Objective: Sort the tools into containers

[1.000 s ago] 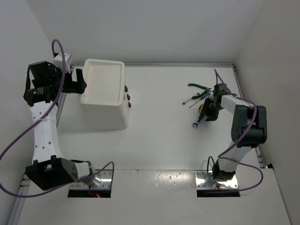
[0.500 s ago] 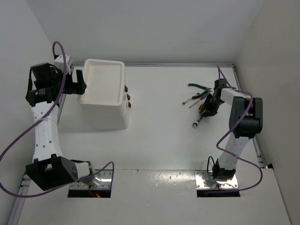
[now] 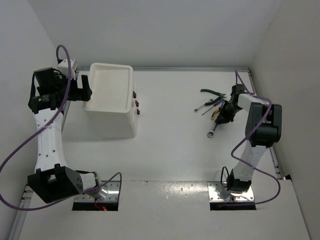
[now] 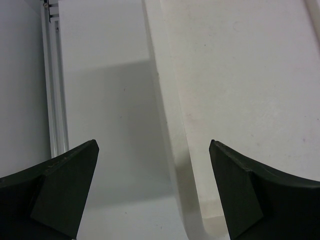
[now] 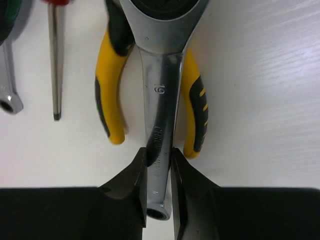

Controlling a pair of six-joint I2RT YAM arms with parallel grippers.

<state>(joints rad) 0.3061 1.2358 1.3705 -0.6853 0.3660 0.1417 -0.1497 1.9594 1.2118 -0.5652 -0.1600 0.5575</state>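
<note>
Right gripper (image 5: 159, 159): fingers (image 5: 131, 175) clamped on the shank of a silver wrench (image 5: 161, 95). The pads bear on its two narrow edges, near mid-shank, with the small holed tail end well out past the fingers. The shank, stamped 19, runs straight out ahead of the fingers to a broad round head. Polished steel, flat section, no visible wear. Judgement: rigid, dense for its size, and slick. With the hold near mid-shank, the wrench is fairly balanced, though the head's weight may swing the tool about the pads. Nothing here is fragile. Directly beneath the shank lie the yellow-handled pliers (image 5: 107, 100), one black-and-yellow grip on either side of it, their ends just ahead of the fingertips. Cannot tell whether the wrench rests on them or is raised clear. Further out, on the view's left: a thin screwdriver (image 5: 56, 60) with a red handle base, then the ring end of a second wrench (image 5: 7, 97). Green-handled pliers (image 3: 211, 92) lie beyond the cluster. Left gripper (image 4: 153, 146): fingers wide apart with nothing between them. They straddle the side rim of the white drawer unit (image 4: 225, 100), well apart from the tools across the table (image 5: 260, 75).
</note>
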